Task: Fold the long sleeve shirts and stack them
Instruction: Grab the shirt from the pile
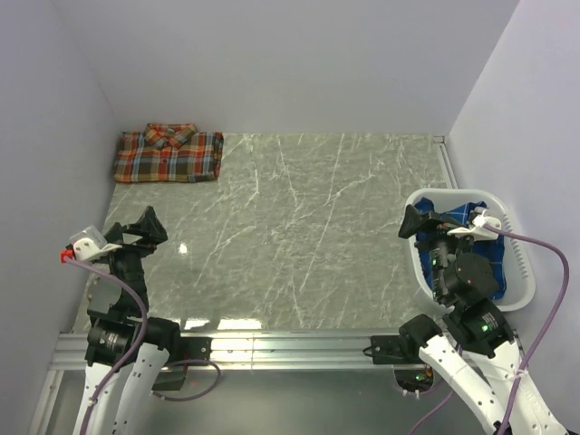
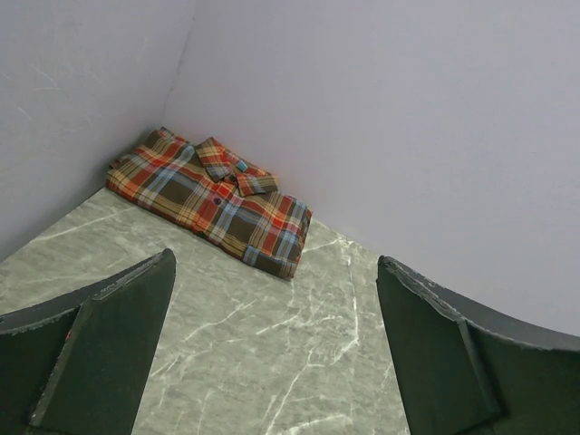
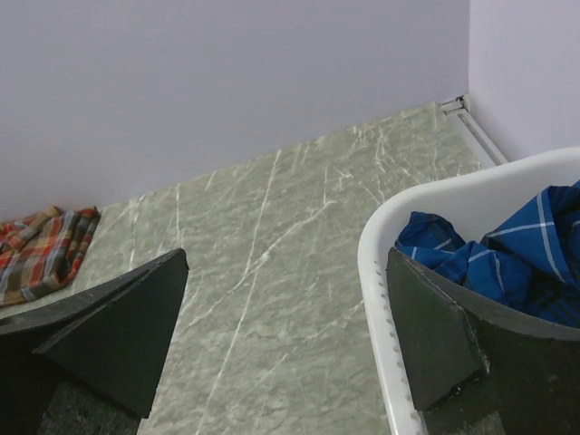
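My left hand (image 2: pixel 276 272) hung high over the tabletop (image 1: pixel 299 236) on my left, fingers wide apart with nothing between them; my right hand (image 3: pixel 285 263) was likewise spread and empty, poised at the rim of the white basket (image 1: pixel 524 272). The red shirt (image 1: pixel 169 153) lay folded flat in the far left corner, collar toward the wall; that half I judged done. The blue shirt (image 3: pixel 507 254) sat crumpled in the basket on my right, unfolded; it had yet to be lifted out, spread, folded and set on the red one; the job stood about halfway.
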Controlling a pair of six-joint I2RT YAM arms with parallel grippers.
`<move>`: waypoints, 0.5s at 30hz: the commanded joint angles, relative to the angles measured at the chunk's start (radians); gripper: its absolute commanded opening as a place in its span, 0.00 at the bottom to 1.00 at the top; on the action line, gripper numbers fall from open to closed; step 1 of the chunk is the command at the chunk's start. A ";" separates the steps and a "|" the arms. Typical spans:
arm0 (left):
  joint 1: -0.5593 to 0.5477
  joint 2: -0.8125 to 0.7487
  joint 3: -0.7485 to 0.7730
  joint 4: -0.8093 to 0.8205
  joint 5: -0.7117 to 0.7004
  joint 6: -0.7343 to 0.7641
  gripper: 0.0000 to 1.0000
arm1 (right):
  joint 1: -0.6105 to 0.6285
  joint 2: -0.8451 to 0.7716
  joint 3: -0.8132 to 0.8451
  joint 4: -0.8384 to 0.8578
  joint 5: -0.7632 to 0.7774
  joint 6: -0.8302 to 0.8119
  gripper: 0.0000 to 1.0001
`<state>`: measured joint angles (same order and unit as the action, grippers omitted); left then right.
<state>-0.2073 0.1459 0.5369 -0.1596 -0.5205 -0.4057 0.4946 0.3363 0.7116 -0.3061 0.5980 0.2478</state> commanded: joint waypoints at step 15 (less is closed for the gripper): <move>-0.009 0.009 -0.009 0.026 0.030 -0.041 0.99 | -0.005 0.450 0.256 -0.216 -0.054 0.137 1.00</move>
<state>-0.2111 0.1478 0.5358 -0.1604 -0.5156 -0.4240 0.4946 0.6868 0.8814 -0.4274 0.5282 0.3168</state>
